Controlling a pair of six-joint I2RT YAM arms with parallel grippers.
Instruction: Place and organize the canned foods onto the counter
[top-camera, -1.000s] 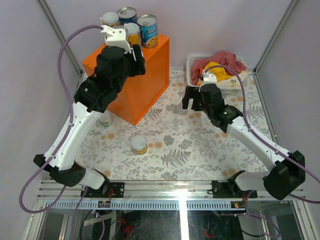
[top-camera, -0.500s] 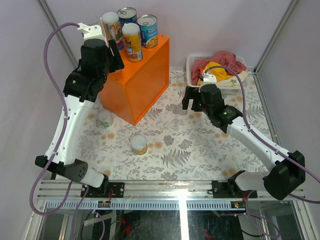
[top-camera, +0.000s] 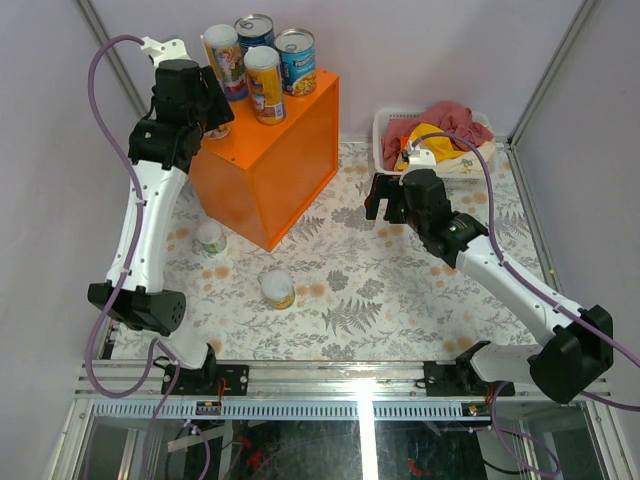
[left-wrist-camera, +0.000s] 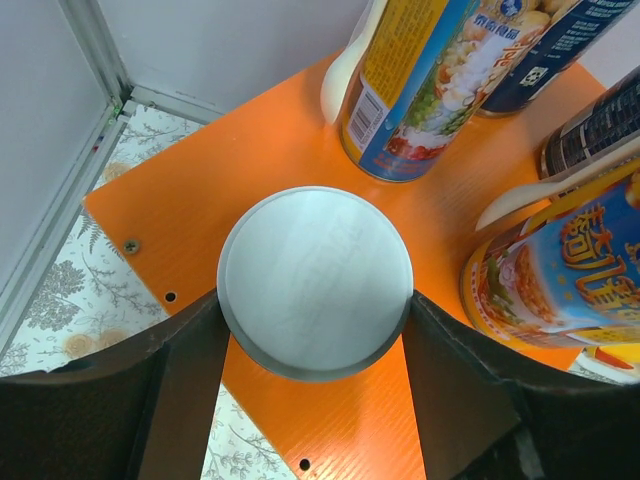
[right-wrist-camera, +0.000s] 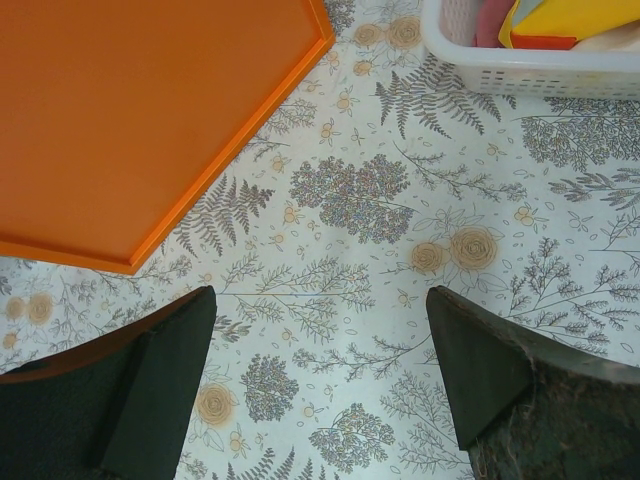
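Left jaws clasp a short can (left-wrist-camera: 315, 280), fifth on the counter (top-camera: 290, 150); right jaws gape empty. Two cans (top-camera: 277, 290) stand on the worktop (top-camera: 400, 290).

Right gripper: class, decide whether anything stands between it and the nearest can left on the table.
Nothing visible does. The right gripper hangs open over patterned cloth, and that can stands in the open, nearer the front edge and to its left. The orange counter sits farther back, off that line.

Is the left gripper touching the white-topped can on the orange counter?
Touching. The left wrist view shows the left gripper against both sides of the white-topped can, no gap.
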